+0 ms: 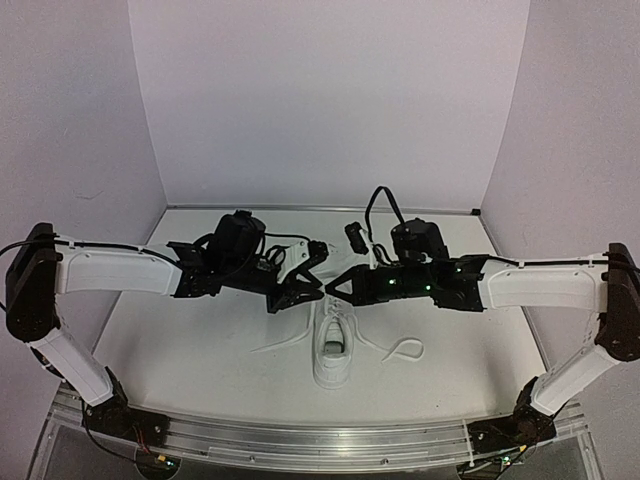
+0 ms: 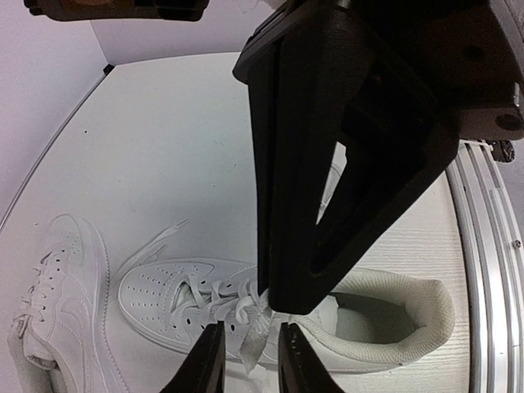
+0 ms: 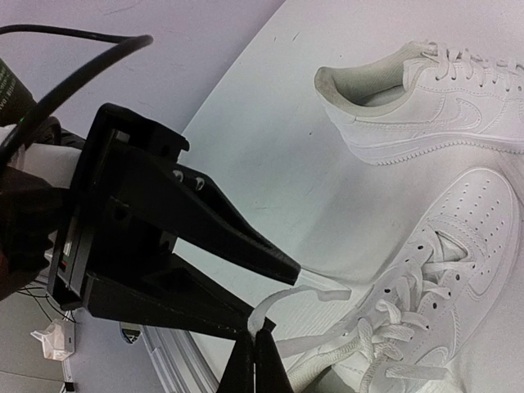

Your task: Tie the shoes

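Two white shoes lie on the table. The near shoe (image 1: pixel 333 345) lies below both grippers, toe pointing away; it also shows in the left wrist view (image 2: pixel 164 299) and the right wrist view (image 3: pixel 446 278). The second shoe (image 2: pixel 65 303) (image 3: pixel 417 98) lies beyond it and is hidden by the arms in the top view. My right gripper (image 1: pixel 333 288) (image 3: pixel 254 340) is shut on a white lace (image 3: pixel 274 311) and holds it above the near shoe. My left gripper (image 1: pixel 316 276) (image 2: pixel 250 332) is open, its fingers either side of that raised lace (image 2: pixel 260 332).
Loose lace ends trail on the table on both sides of the near shoe, a loop to the right (image 1: pixel 402 350) and a strand to the left (image 1: pixel 280 340). The metal rail (image 1: pixel 320 440) runs along the table's front edge. White walls enclose the table.
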Available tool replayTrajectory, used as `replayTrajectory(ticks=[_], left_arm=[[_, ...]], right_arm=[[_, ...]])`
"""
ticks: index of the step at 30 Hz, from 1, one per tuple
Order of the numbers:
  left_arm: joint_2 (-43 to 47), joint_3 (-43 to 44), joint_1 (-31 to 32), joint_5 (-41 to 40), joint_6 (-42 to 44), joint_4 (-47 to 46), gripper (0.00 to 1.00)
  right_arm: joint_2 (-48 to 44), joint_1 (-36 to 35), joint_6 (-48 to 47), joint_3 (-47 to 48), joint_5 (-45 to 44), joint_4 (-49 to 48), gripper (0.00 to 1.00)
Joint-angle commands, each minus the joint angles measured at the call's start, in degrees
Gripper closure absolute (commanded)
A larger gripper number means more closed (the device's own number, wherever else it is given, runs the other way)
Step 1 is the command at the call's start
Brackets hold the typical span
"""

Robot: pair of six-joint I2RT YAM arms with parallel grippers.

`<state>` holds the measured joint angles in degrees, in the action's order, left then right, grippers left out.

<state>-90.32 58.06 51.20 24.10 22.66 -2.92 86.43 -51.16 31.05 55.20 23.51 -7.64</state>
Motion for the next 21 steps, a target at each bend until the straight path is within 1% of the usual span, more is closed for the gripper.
replayTrajectory(ticks=[1,5,7,8,9,11,14,17,21], left_arm=[[-0.5,2.7,-0.2,1.8,1.2,-1.2,0.81],[-0.8,2.9,-0.3,1.9,1.5,-0.5,0.92],[-0.9,3.1,-0.2,2.0,1.5,0.2,1.00],[-0.8,3.0,-0.2,2.0,1.4,0.2,1.00],[-0.4,2.9,-0.2,2.1,1.3,0.1,1.00],[0.5,2.6,-0.2,2.2,0.7,-0.6,1.00],[1.9,2.5,-0.2,2.4,0.3,-0.8,1.00],[2.2,2.7,-0.2,2.9,0.7,0.0,1.00],[2.0,3.1,-0.1,3.2,1.1,0.7,1.00]], right_arm=[[-1.7,-0.3,-0.7,1.9,0.1,-0.6,1.00],[-2.3,-0.3,-0.6,1.6,-0.3,-0.6,1.00],[-2.6,-0.3,-0.3,1.3,-0.7,-0.6,1.00],[-2.9,-0.3,0.0,0.9,-1.2,-0.4,0.97],[-3.3,-0.3,0.4,0.5,-1.8,-0.2,0.89],[-4.6,-0.3,0.9,-0.8,-3.6,0.9,0.69],[-8.5,-0.1,1.4,-3.2,-7.3,5.8,0.53],[-14.0,0.0,2.2,-5.9,-13.1,14.0,0.43],[-18.4,0.0,5.3,-8.5,-20.6,26.6,0.37]])
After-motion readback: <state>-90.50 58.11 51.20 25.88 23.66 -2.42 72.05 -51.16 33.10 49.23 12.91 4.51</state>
